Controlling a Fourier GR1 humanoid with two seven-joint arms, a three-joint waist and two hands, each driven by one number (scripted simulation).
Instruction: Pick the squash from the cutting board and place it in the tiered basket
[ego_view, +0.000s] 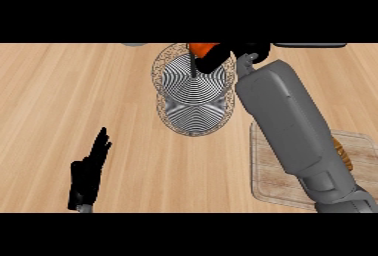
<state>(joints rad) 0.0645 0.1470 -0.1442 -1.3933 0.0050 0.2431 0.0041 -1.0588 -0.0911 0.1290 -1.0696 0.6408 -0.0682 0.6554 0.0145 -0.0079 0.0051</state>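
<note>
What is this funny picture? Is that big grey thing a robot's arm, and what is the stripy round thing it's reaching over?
Yes! You are looking down from the robot's head at a wooden counter. The grey tube is its right forearm, reaching away from you. At its far end is a black right hand, curled round something orange, which seems to be the squash. The stripy round thing is a wire tiered basket seen from above, and the hand is holding the squash over it. Under the arm lies a pale cutting board; something orange-brown peeks out beside the arm there, too hidden to name. The black left hand rests open at the lower left.
</note>
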